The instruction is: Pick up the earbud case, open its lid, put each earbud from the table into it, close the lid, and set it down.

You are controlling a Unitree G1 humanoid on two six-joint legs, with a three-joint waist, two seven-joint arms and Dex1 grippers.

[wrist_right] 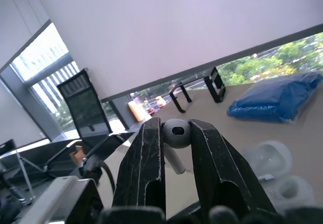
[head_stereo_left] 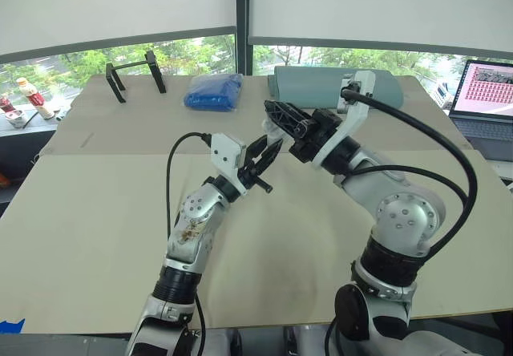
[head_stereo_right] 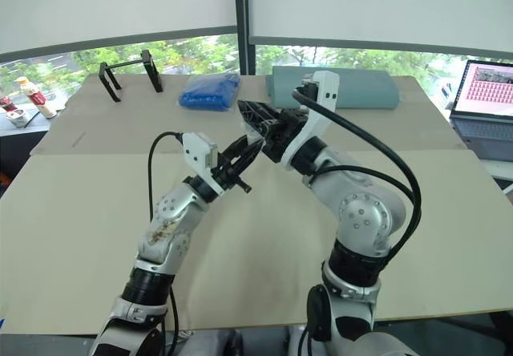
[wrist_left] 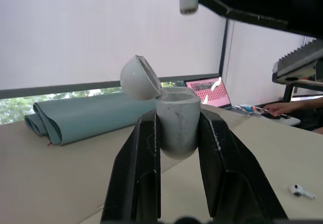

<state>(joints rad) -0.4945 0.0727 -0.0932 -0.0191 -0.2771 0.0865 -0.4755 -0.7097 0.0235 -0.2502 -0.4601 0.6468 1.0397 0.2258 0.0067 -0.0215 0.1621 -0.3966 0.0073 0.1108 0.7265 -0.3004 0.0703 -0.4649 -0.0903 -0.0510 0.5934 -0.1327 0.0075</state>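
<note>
Within the left gripper sits the white case (lid open).

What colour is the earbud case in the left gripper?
White; the earbud case shows best in the left wrist view.

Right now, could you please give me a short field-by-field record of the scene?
left gripper: shut on case
lid: open
right gripper: shut on earbud, near case
second earbud: lying on table
far side: blue bag, roll, laptop
</note>
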